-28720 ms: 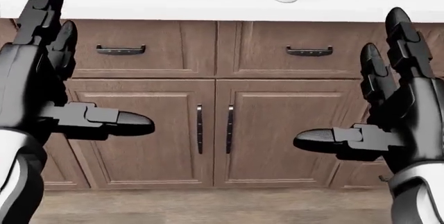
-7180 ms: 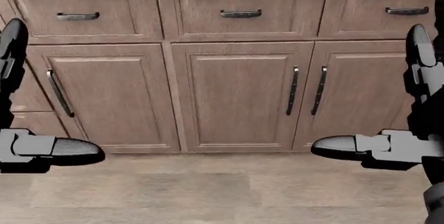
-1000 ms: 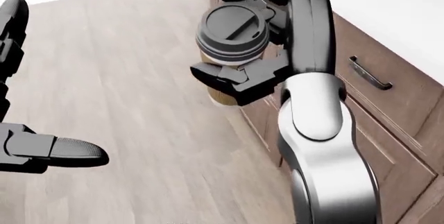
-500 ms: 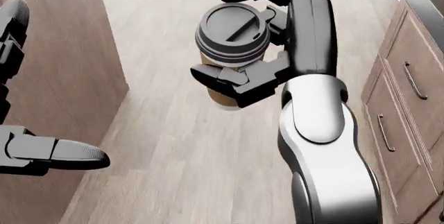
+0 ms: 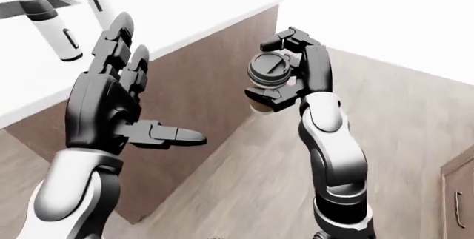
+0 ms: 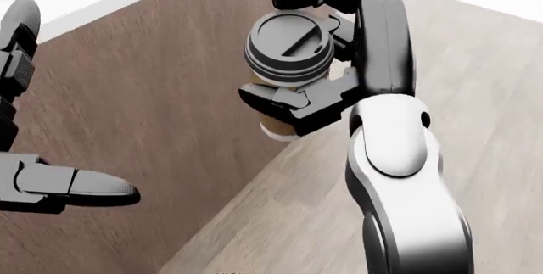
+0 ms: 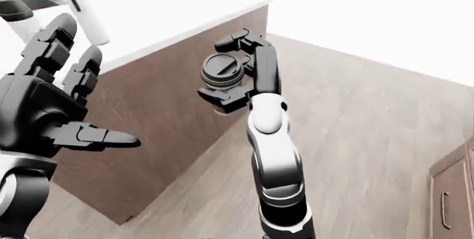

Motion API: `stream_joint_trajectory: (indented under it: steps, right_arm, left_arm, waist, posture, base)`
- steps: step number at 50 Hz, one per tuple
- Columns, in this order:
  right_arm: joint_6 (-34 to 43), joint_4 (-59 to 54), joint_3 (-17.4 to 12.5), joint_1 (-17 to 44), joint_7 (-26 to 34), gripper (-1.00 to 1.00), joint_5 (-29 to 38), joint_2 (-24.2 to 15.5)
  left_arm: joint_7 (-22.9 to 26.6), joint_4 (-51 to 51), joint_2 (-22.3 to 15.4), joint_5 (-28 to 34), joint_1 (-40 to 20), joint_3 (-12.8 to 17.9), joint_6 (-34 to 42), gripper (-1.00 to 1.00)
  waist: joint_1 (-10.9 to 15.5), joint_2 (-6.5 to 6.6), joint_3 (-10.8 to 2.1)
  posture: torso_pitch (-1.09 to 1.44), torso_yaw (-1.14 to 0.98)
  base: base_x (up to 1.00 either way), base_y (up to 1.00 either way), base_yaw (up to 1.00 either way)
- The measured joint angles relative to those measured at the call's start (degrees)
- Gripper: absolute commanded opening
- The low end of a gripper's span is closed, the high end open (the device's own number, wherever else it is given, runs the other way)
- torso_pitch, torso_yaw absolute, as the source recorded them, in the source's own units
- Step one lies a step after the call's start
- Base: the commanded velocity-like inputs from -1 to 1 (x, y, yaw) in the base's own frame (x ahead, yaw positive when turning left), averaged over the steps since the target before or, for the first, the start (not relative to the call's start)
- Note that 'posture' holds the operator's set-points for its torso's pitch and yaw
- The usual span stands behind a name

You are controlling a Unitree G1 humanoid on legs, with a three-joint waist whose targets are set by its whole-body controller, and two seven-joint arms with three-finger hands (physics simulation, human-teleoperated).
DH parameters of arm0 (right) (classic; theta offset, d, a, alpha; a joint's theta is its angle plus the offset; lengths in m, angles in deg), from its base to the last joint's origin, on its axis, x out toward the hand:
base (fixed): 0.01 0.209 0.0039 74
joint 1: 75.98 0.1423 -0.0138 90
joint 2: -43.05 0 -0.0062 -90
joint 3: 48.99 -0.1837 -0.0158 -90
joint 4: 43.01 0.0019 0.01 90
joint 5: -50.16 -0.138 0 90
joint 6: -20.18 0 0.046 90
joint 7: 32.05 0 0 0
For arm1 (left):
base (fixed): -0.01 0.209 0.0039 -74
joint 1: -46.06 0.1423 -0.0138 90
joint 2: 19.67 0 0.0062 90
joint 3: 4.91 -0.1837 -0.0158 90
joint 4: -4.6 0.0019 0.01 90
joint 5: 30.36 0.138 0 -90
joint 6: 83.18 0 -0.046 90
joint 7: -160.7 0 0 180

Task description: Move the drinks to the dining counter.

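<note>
Dark-lidded and paper-brown below, the coffee cup sits near the upper middle of the head view, clamped in the right hand. One finger curls over the far side of the lid and the thumb and another finger press against the tan wall beneath, so the hand is closed round the cup just under its rim. That high grip looks chosen to keep the lid on and the drink from slopping while the robot is on its feet.

Its long axis runs nearly upright, tipped a little so that the lid faces up and toward the cameras and the base points down at the wooden floor. Only a sliver of the base shows below the fingers.

Out from there, the left hand holds nothing; its fingers are spread wide and upright, thumb jutting toward the centre of the frame. I'd guess it is kept free for balance or for the next drink.

Behind both hands rises a brown-sided counter with a white top. In the upper left of the left-eye view two pale bottles with dark caps stand on that top, well apart from the cup. Whether this is the dining counter I can't tell.
</note>
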Motion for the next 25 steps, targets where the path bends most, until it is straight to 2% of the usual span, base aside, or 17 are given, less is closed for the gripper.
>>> stream_joint_trajectory:
  steps: [4, 6, 7, 8, 10, 13, 19, 21, 23, 25]
  right_arm:
    - [-0.7, 1.2, -0.5, 0.4, -0.3, -1.0, 0.4, -0.2]
    - [-0.5, 1.4, -0.5, 0.6, -0.3, -1.0, 0.5, -0.3]
    - [-0.3, 1.8, -0.6, 0.7, -0.3, -1.0, 0.5, -0.6]
    - [-0.1, 2.0, -0.9, 0.3, -0.3, -1.0, 0.6, -0.8]
    - [0.8, 1.9, -1.3, -0.2, -0.5, -1.0, 1.0, -0.7]
    - [1.8, 2.0, -1.1, 0.4, -0.4, -1.0, 1.3, -0.7]
    - [0.9, 2.4, -1.3, 0.8, 0.0, -1.0, 1.2, -1.0]
    - [0.8, 2.3, -1.5, 1.2, 0.1, -1.0, 1.2, -1.1]
    - [1.1, 2.1, -0.9, 0.9, 0.2, -1.0, 1.1, -0.7]
    - [2.0, 1.6, 0.1, 0.6, 0.6, -1.0, 0.6, -0.4]
  left_arm:
    - [0.1, -0.6, -0.1, -0.2, -0.7, -0.1, 0.1, 1.0]
    - [0.2, -0.4, -0.2, -0.3, -1.2, 0.1, 0.2, 1.0]
    - [0.3, -0.5, 0.1, -0.5, -1.4, 0.2, 0.3, 1.0]
    - [0.4, -0.5, 0.4, -0.9, -1.2, 0.1, 0.7, 1.0]
    - [0.6, -0.7, 0.0, -1.7, -1.2, 0.3, 1.9, 1.0]
    - [0.3, -0.8, -0.4, -2.1, -1.5, 1.2, 2.0, 1.0]
    - [-0.1, -0.9, -0.4, -2.1, -1.3, -0.2, 0.3, 1.0]
    - [-0.1, -0.6, -0.4, -2.1, -1.4, -0.4, 0.1, 1.0]
    - [-0.2, 0.2, -0.5, -1.8, -1.0, 0.1, 0.3, 1.0]
    - [-0.5, 0.6, -0.6, -1.5, -0.7, 0.9, 1.2, 1.0]
  waist:
    - [-0.7, -2.71, 0.8]
    - [-1.2, -4.84, 0.6]
    - [-1.8, -5.23, 0.41]
    - [-2.2, -4.86, 0.88]
    - [-1.9, -5.01, 0.86]
    - [-1.7, -3.51, 0.39]
    - [-2.4, 1.06, 0.22]
    - [-2.2, 3.13, -0.18]
    - [-1.3, 2.77, 0.69]
    - [-0.3, 2.69, 0.31]
  posture:
    - [0.0, 0.0]
    - [0.0, 0.0]
    - [0.0, 0.0]
    - [0.0, 0.0]
    - [0.0, 0.0]
    - [0.0, 0.0]
    - [0.0, 0.0]
    - [0.0, 0.0]
    - [0.0, 0.0]
    - [0.0, 0.0]
  base:
    - [0.12, 0.0, 1.0]
    - [0.13, 0.0, 1.0]
    - [0.13, 0.0, 1.0]
    - [0.12, 0.0, 1.0]
    - [0.13, 0.0, 1.0]
    - [0.14, 0.0, 1.0]
    - [0.14, 0.0, 1.0]
    - [0.13, 0.0, 1.0]
    - [0.13, 0.0, 1.0]
    - [0.14, 0.0, 1.0]
